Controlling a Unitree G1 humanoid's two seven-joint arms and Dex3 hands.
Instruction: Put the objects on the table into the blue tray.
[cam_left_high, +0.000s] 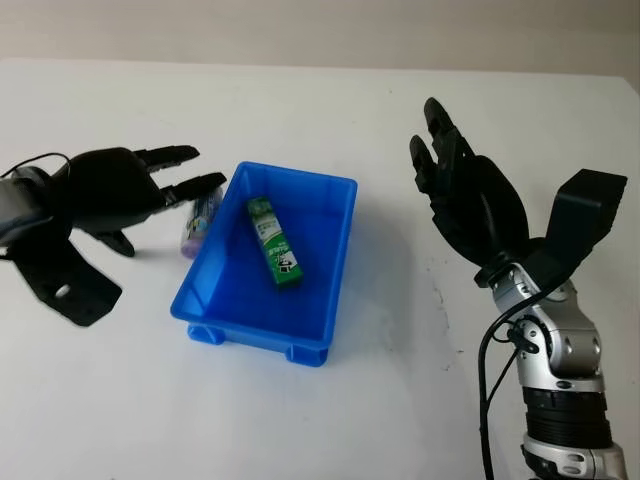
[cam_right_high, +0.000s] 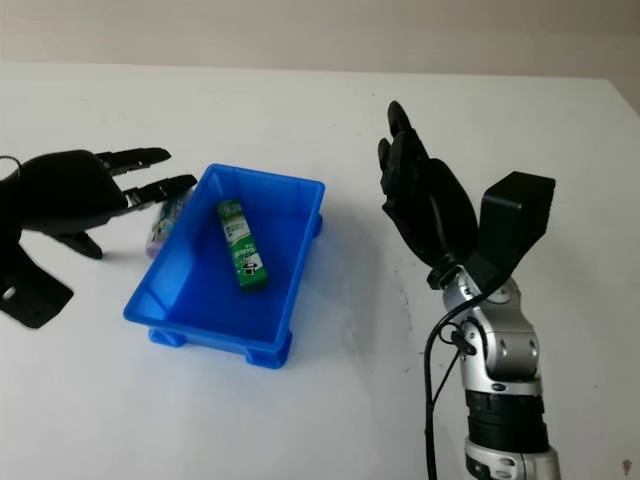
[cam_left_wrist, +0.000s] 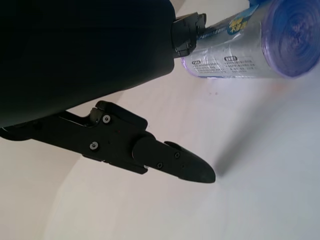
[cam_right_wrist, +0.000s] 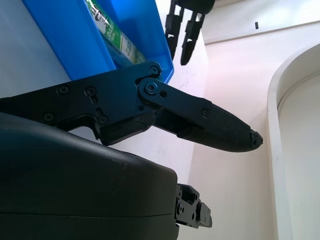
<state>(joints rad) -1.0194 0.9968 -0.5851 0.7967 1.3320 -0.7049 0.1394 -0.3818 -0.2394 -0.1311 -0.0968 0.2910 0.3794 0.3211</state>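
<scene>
At the far left of the white table (cam_left_high: 330, 420), the robot's matte black left hand (cam_left_high: 120, 190) hovers with its fingers (cam_left_high: 185, 187) stretched toward a clear plastic-wrapped roll of purple bags (cam_left_high: 199, 222), holding nothing; the cylindrical roll lies on the tabletop just outside the left wall of the blue tray (cam_left_high: 340, 280), its printed label visible in the left wrist view. Inside the glossy, rectangular plastic tray, a slim green box (cam_left_high: 274, 243) lies flat at a diagonal on the tray floor. To the right, well apart from the tray, the right hand (cam_left_high: 470, 200) is raised above the table, fingers extended upward and empty, on a silver metal forearm (cam_left_high: 560, 380).
</scene>
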